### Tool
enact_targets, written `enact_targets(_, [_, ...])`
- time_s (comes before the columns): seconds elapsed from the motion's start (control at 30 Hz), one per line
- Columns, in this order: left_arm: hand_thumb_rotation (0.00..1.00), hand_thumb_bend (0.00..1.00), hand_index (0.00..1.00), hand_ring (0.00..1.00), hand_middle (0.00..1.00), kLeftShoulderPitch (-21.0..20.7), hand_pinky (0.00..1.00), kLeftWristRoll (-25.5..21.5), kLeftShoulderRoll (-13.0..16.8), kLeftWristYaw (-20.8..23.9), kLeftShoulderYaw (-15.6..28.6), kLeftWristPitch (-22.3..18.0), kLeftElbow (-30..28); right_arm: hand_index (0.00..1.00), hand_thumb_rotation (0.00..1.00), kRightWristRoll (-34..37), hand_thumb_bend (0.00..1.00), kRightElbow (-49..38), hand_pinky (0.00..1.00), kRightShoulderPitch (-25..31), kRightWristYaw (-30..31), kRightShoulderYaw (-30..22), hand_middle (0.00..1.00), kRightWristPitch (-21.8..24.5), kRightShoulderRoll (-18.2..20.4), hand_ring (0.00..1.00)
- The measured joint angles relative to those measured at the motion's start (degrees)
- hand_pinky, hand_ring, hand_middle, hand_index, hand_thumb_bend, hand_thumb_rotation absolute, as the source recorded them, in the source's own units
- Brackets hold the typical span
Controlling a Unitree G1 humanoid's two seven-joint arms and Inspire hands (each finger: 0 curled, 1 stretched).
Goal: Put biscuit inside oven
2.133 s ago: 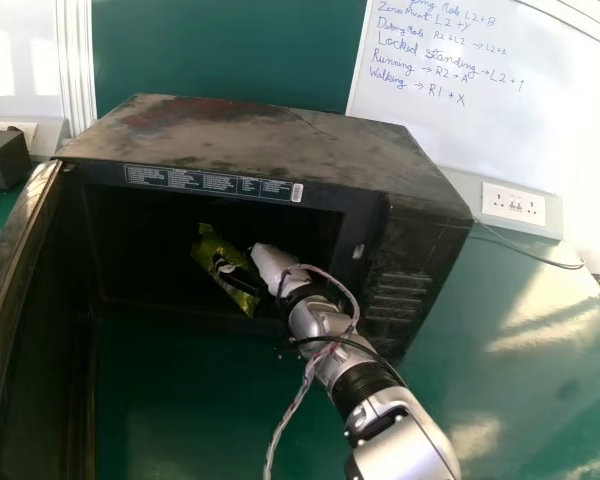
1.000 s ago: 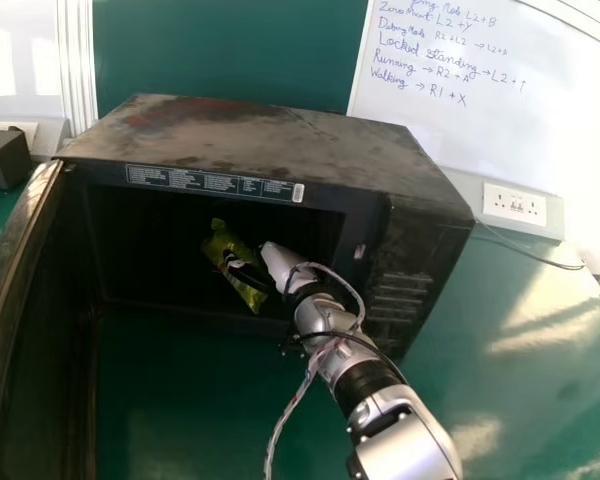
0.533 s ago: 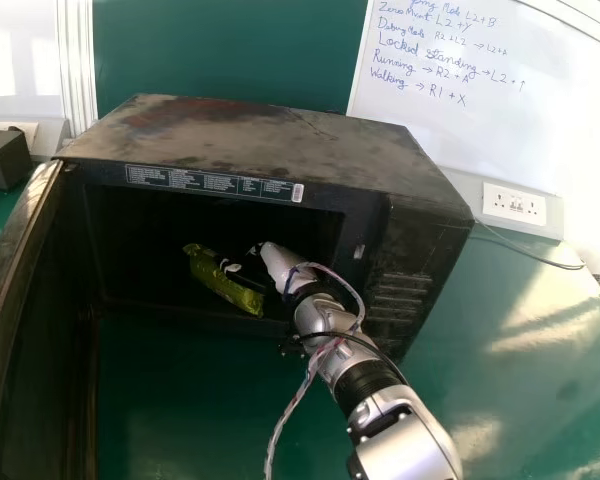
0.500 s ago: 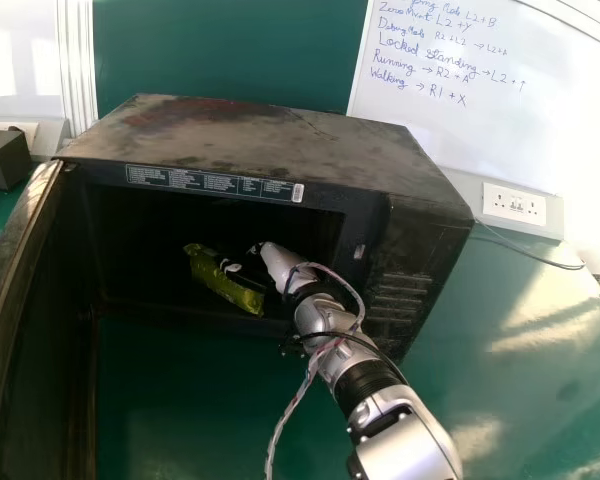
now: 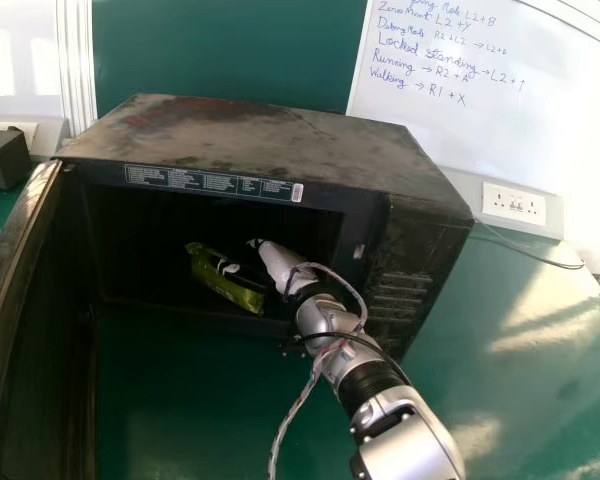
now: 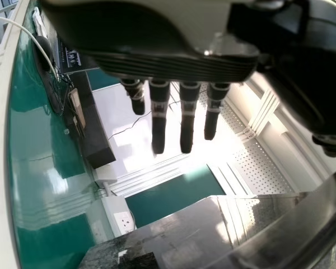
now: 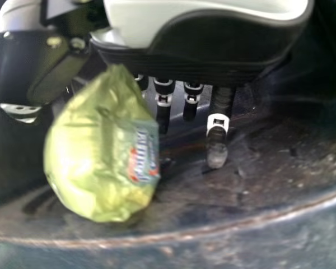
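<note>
Biscuit packet (image 5: 227, 284): has tipped leftward.
Right robot hand (image 7: 213, 50): released, beside packet.
Left robot hand (image 6: 158, 126): open and empty.
Microwave oven (image 5: 270, 140): withdrawing may drag packet out, if it catches.

Darkness beyond the right hand (image 5: 278, 264) hides the back of the black metal microwave oven's (image 5: 270, 140) interior; the hand's back mostly hides its fingers in the head view. Beside those fingers, the yellow-green plastic biscuit packet (image 5: 210, 276) partly covers one in the right wrist view, its print blurred; whether they touch cannot be told. The head view's edges cut off the open black oven door (image 5: 40, 320), left of the fingers, and the white writing board (image 5: 480, 115) beyond and right of them. The left hand (image 6: 173, 64) is cut off by its wrist view's edge.
</note>
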Motion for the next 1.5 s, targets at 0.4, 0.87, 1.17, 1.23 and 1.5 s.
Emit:
enact_targets(0.4, [0.85, 0.78, 0.94, 0.87, 0.92, -0.01, 0.95, -0.33, 0.06, -0.15, 0.01, 0.32, 0.17, 0.90, 0.41, 0.37, 0.90, -2.36, 0.73, 3.44, -1.77, -0.07, 0.92, -7.99, -2.42, 0.87])
enact_targets(0.87, [0.79, 0.73, 0.94, 0.87, 0.92, -0.50, 0.95, -0.32, 0.36, -0.14, 0.43, 0.97, 0.28, 0.89, 0.43, 3.60, 0.90, -8.87, 0.74, 10.82, -0.06, -0.89, 0.92, -18.10, -6.33, 0.88])
enact_targets(1.17, [0.83, 0.79, 0.95, 0.88, 0.92, -0.65, 0.96, -0.32, 0.40, -0.20, 1.14, 1.61, 0.39, 0.89, 0.43, 3.66, 0.91, -19.96, 0.74, 18.97, -0.75, -1.07, 0.91, -24.11, -10.97, 0.87])
enact_targets(1.23, [0.82, 0.81, 0.95, 0.87, 0.92, -0.68, 0.95, -0.35, 0.55, -0.25, 1.15, 1.63, 0.40, 0.89, 0.43, 3.80, 0.91, -23.25, 0.74, 21.28, -0.67, -1.59, 0.91, -24.63, -11.99, 0.88])
enact_targets(1.5, [0.79, 0.79, 0.95, 0.89, 0.93, -0.79, 0.96, -0.35, 0.65, -0.39, 1.22, 1.63, 0.50, 0.88, 0.43, 5.67, 0.90, -34.73, 0.75, 30.48, 1.34, -3.66, 0.91, -27.17, -15.89, 0.87])
